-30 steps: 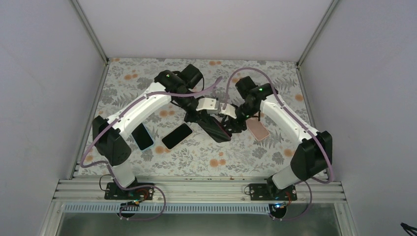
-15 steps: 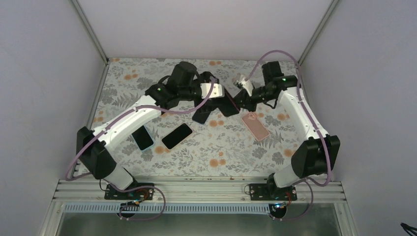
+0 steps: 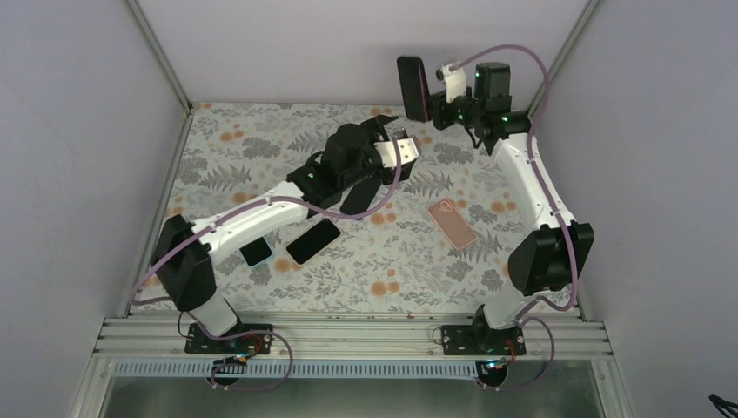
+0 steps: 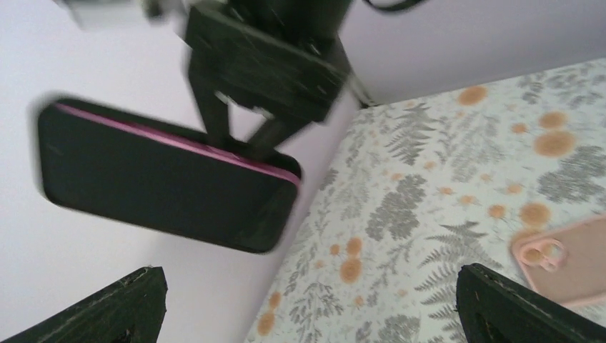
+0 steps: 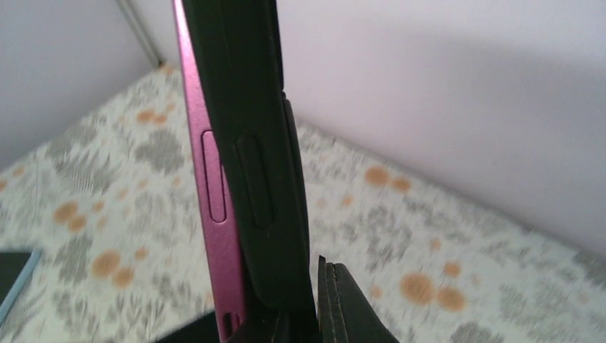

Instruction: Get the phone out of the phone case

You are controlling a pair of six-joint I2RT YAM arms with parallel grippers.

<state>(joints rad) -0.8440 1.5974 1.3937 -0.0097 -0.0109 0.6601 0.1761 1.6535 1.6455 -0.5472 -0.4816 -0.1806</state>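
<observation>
One hand now on the phone (image 3: 412, 87) where two had closed on it a moment back: clenched in the right hand (image 3: 432, 106) and swung high, well beyond the pink case (image 3: 452, 224), against the back wall. Left hand (image 3: 392, 131) released, spread and empty, hovering nearer that pink case above the counter (image 3: 409, 270). Magenta edge beside black case (image 5: 261, 107) in the right wrist view, so probably not yet freed.

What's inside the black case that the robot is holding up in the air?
A pink phone sits inside the black case, which the right gripper holds. Only the phone's black screen and thin pink edge show; the case covers the rest.
</observation>
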